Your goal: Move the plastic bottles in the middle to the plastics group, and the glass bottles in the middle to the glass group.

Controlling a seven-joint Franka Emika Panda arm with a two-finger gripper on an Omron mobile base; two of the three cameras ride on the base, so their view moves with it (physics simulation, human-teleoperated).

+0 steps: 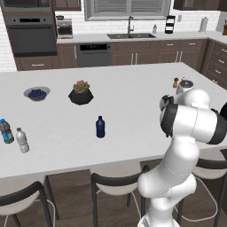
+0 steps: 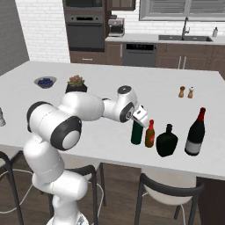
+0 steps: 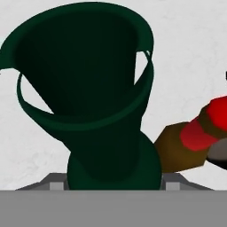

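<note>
My gripper (image 2: 138,123) reaches down over the top of the tall dark green glass bottle (image 2: 137,137) and is shut on its upper part. The green bottle (image 3: 88,88) is very close in the hand view and the fingertips show on either side of it. Its base is at counter level, right beside the amber bottle (image 2: 150,134) with the red neck (image 3: 199,131). Right of those stand the squat black bottle (image 2: 167,141) and a tall dark bottle with a red cap (image 2: 195,132). The small dark blue bottle (image 1: 100,127) stands alone mid-counter. Two clear water bottles (image 1: 6,131) (image 1: 22,140) stand at the far left.
A bowl of blueberries (image 1: 37,93) and a potted plant (image 1: 80,93) sit further back on the island. Salt and pepper shakers (image 2: 186,92) stand behind the glass bottles. Stools (image 2: 169,191) line the near edge of the counter.
</note>
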